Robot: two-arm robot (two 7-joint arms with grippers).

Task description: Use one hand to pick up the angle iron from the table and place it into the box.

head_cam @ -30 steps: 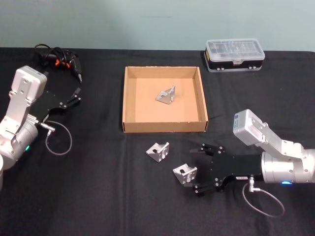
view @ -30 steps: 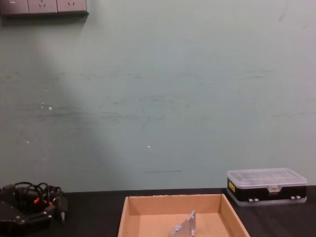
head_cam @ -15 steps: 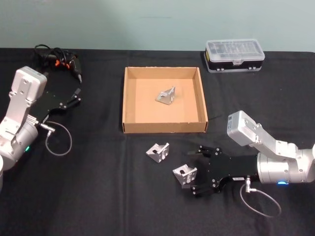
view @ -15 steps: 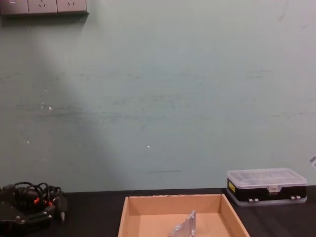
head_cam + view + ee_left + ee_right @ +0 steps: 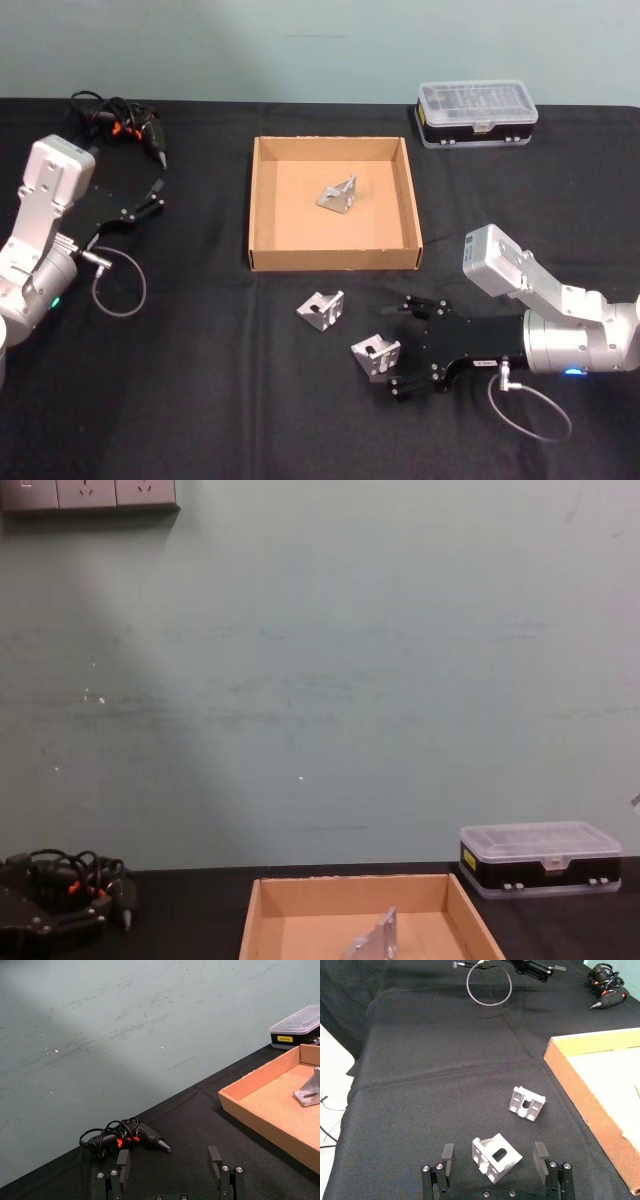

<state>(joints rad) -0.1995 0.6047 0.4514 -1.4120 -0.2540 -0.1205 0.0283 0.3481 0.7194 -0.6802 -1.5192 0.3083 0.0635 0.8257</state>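
A silver angle iron (image 5: 375,355) lies on the black table (image 5: 200,400), between the spread fingers of my right gripper (image 5: 400,347), which is open. The right wrist view has that same angle iron (image 5: 496,1156) sitting between the two fingertips (image 5: 448,1152), apart from both. A second angle iron (image 5: 320,308) rests a little to its left, closer to the box. The tan cardboard box (image 5: 330,258) holds a third angle iron (image 5: 339,193). My left gripper (image 5: 150,195) is parked open at the far left.
A clear plastic case (image 5: 477,112) with a black body and a yellow label stands behind the box on the right. A black tool with tangled cables (image 5: 120,122) lies at the back left. A grey cable loop (image 5: 120,285) hangs by the left arm.
My right gripper has barely moved, and its open fingers still flank the nearest angle iron. The left arm has not moved.
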